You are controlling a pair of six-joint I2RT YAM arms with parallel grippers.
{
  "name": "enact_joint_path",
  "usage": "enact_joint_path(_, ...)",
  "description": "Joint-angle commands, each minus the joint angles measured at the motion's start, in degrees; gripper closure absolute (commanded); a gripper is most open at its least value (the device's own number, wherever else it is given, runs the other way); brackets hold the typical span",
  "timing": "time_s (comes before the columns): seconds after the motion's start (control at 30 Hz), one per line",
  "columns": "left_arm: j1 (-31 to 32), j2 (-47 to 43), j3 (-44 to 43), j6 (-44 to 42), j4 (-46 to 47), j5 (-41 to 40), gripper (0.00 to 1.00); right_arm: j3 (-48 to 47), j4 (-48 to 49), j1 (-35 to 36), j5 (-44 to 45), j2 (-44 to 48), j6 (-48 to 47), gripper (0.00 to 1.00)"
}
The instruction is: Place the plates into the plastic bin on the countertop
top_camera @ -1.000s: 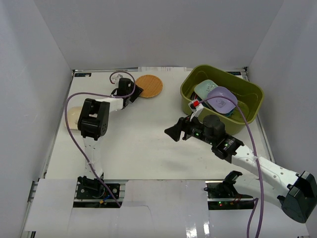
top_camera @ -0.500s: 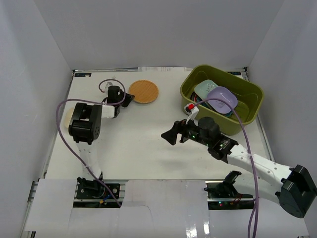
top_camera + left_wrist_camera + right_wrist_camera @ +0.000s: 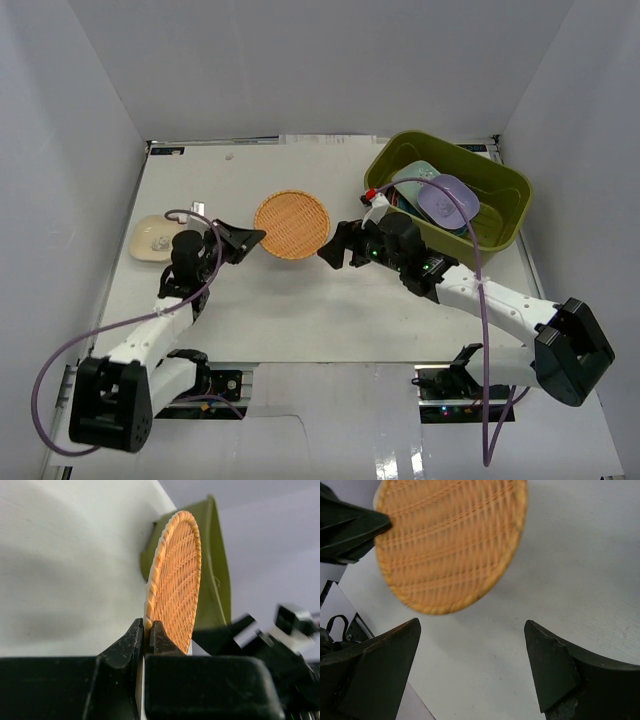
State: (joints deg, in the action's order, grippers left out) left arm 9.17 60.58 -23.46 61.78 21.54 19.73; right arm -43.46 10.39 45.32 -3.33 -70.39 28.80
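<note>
An orange woven plate hangs above the middle of the countertop, held by its left rim. My left gripper is shut on that rim; the left wrist view shows the plate edge-on and upright between the closed fingertips. My right gripper stands open just right of the plate, its fingers apart and holding nothing, with the plate just beyond them. The olive plastic bin stands at the far right and holds a lavender plate and a mint plate. A cream plate lies at the left.
White walls enclose the countertop on three sides. The bin's near wall stands directly behind the held plate in the left wrist view. Purple cables trail from both arms. The right forearm stretches across the near right.
The left gripper closed on the orange plate at the back and carried it toward the middle. The right gripper opened wider and moved left up to the plate.
</note>
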Motion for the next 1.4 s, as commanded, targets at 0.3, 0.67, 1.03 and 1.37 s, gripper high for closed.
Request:
enact_joint_path(0.3, 0.24, -18.21, 0.26, -3.24, -9.23, 22.45, 0.96, -0.22, 4.10, -1.20, 0.35, 2.71, 5.65, 0.35)
enact_joint_path(0.67, 0.24, -21.28, -12.12, -17.99, -38.48, 0.65, 0.06, -3.55, 0.61, -16.26, 1.94, 11.57, 6.80, 0.92)
enact_joint_path(1.03, 0.15, -28.41, -11.69, -12.30, -55.71, -39.83, 0.02, -2.60, -0.47, -55.40, -5.89, 10.46, 13.20, 0.92)
enact_joint_path(1.37, -3.71, -19.19, -8.35, -6.59, -55.29, -47.94, 0.02, 3.83, 3.94, -60.44, -9.58, 8.60, 16.30, 0.47)
